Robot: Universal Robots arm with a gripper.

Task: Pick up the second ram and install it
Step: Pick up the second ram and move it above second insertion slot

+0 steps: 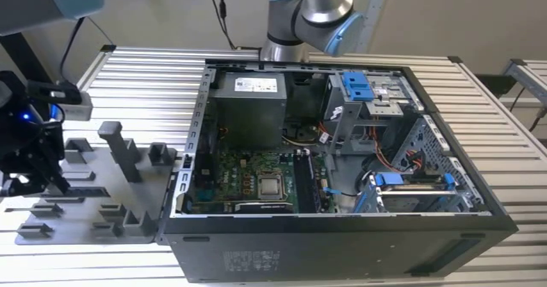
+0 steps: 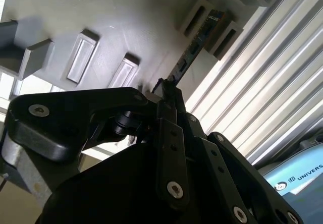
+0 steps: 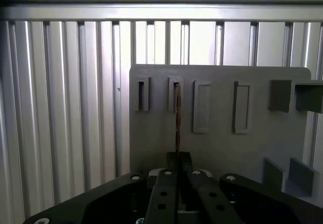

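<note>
The second ram [image 2: 198, 41] is a thin blue board held on its edge above the slotted blocks of a grey fixture plate [image 2: 126, 17]. In the first wrist view it shows edge-on as a narrow dark line [image 3: 177, 114] running from over a slot toward my fingers. My gripper [image 2: 168, 87] [image 3: 178, 157] is shut on the near end of the stick, one finger on each flat side. In the exterior view the gripper [image 1: 36, 179] is low over the fixture plate [image 1: 86, 204], at that view's left.
An open computer case [image 1: 342, 242] lies on the slatted metal table [image 1: 145, 75], to the exterior view's right of the fixture. Inside are the motherboard [image 1: 256, 181], a power supply [image 1: 248, 104] and blue drive-bay clips [image 1: 357, 85]. Upright posts [image 1: 120, 149] rise from the fixture.
</note>
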